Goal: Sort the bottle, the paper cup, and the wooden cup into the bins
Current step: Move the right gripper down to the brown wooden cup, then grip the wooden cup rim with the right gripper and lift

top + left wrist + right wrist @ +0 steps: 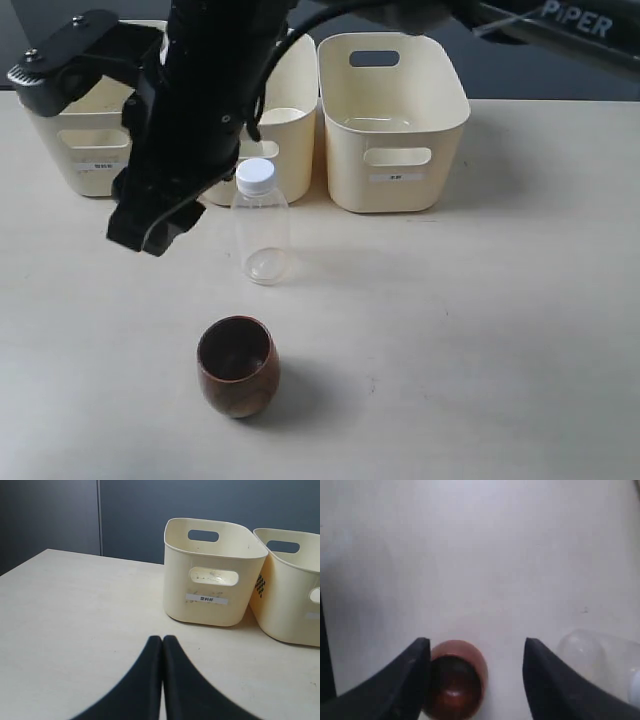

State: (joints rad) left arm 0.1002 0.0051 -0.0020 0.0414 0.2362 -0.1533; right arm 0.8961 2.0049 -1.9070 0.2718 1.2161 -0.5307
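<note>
The clear bottle [261, 225] with a white cap stands upright in front of the middle bin [290, 110]. Nearer the front stands the dark brown wooden cup [238, 367], upright and apart from the bottle. My right gripper [152, 230] reaches across to the left and hangs above the table, open and empty. In the right wrist view the wooden cup [457, 680] lies below, beside one finger of the right gripper [476, 645], and the bottle [592, 655] is off to the side. My left gripper [162, 639] is shut on nothing, well above the table. The paper cup is out of view.
Three cream bins line the back: the left bin [85, 150], the middle one and the right bin [395, 120]. The black right arm [200, 90] covers part of the left and middle bins. The left wrist view shows a labelled bin [215, 575] and a second bin [295, 595].
</note>
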